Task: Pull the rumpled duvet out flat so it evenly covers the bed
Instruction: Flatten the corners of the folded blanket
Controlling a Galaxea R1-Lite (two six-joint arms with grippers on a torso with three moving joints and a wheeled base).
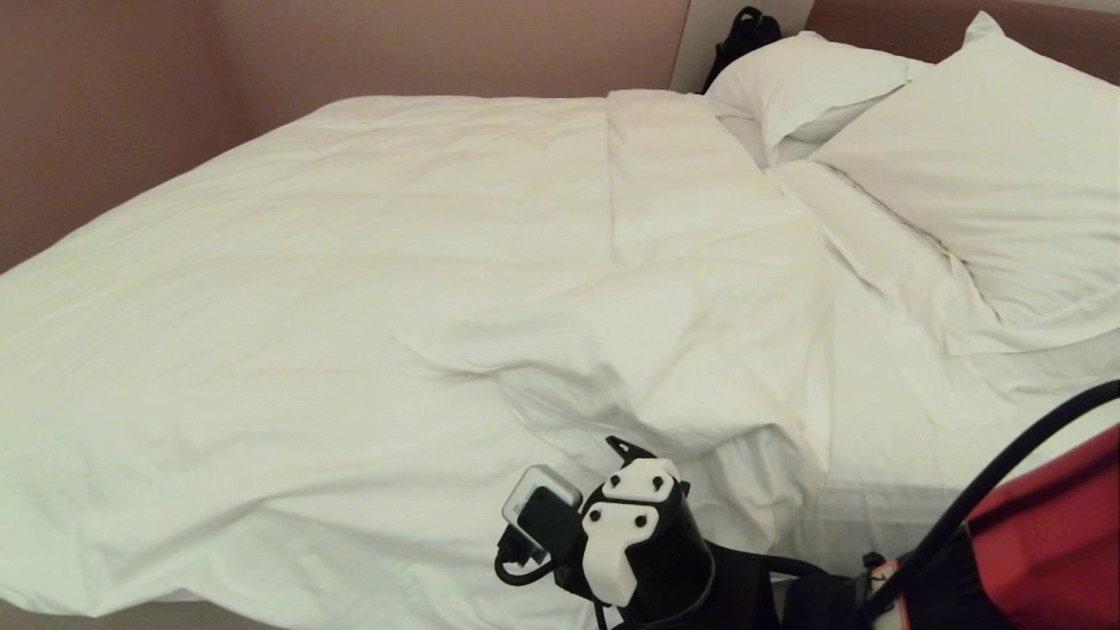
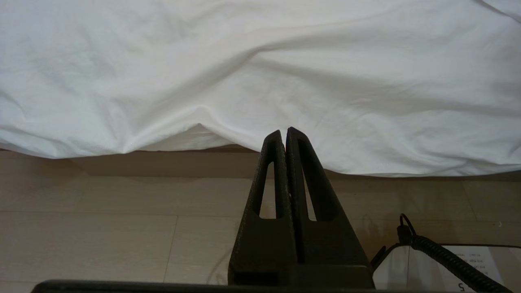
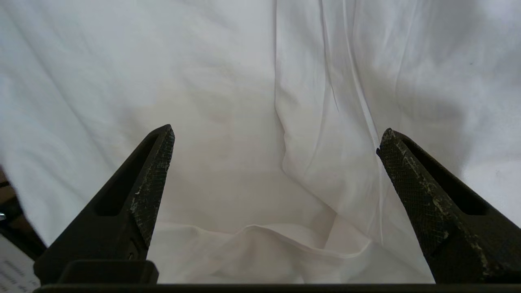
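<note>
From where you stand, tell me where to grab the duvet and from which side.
Grip the duvet at its bunched near corner, where the folded-back cloth stands up as a ridge. Probably come from the near bedside with the open right gripper, already poised over that fold. The sheet beside it lies bare.

**Bed layout, head end at right**

Duvet [image 1: 350,289] lies over most of the bed [image 1: 910,516], spreading left and toward the far wall [image 1: 262,52]; its near edge hangs over the bed side to just above the floor [image 2: 122,228]. Right of duvet: bare sheet [image 1: 884,385]. Two pillows [image 1: 980,166] at far right on the sheet, w/ a bag [image 1: 744,35] behind them. Right gripper [image 1: 634,459] sits bottom centre, over the duvet's rumpled near corner. Left gripper [image 2: 285,134] is low by the hanging edge.
</note>
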